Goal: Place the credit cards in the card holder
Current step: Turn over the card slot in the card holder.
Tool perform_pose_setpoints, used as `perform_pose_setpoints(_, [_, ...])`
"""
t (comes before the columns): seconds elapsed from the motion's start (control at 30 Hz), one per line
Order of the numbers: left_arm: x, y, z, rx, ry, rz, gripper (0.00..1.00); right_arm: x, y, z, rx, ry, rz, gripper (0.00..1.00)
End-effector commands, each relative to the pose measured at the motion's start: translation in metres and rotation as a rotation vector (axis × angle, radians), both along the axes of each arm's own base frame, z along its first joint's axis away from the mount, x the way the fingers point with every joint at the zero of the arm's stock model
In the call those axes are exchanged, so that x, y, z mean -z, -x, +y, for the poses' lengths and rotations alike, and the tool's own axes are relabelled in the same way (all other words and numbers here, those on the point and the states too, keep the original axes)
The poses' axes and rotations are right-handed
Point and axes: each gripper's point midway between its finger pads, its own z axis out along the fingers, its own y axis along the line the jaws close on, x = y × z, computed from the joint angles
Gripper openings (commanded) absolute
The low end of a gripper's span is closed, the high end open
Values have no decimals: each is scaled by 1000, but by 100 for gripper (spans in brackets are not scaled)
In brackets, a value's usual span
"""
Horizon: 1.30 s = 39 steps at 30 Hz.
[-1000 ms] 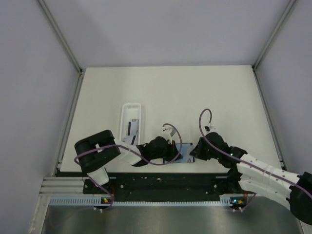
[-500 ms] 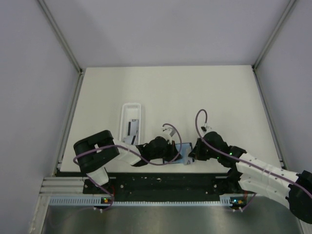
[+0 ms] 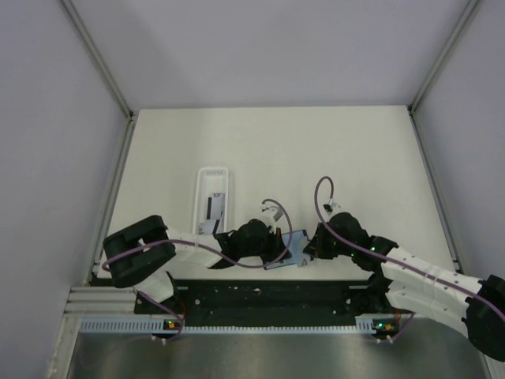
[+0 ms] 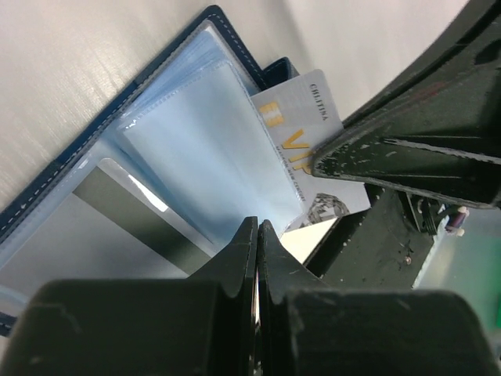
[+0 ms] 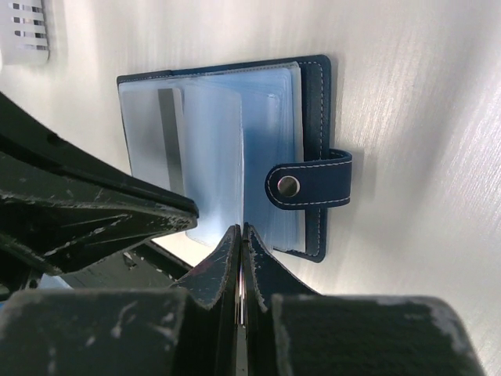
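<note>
With the open card holder point(image 5: 235, 125) flat on the surface point(image 5: 407, 117) between the left fingers point(image 4: 235, 258) and right fingers point(image 5: 215, 266), each pair pressed together, the protruding VIP card point(image 4: 301, 129) is best nudged squarely inward, kept flat, while the other pair pins the sleeves.

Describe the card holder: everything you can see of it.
The card holder lies open on the white table: navy leather-like cover, pale stitching, clear bluish plastic sleeves, a strap with a metal snap stud. One sleeve holds a dark-striped card; a VIP card sticks out at one edge. The shut left end effector and right end effector meet its sleeves' edges.
</note>
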Motion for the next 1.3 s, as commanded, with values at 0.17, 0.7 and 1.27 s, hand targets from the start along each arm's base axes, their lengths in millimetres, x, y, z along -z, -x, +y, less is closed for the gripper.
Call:
perform_pose_setpoints(0.17, [-63,5,3,27,144,-78,0,-20,-10,10,-18,-56,-58,0])
perform_pose_setpoints(0.7, [-56,-9,82,-213,27,-145,0,-65,-12,43,-124,-207,-98,0])
perform_pose_setpoints(1.27, [-46,-13,92,-253,-3,-141,0,-35,-19,71,-171,-200,-20,0])
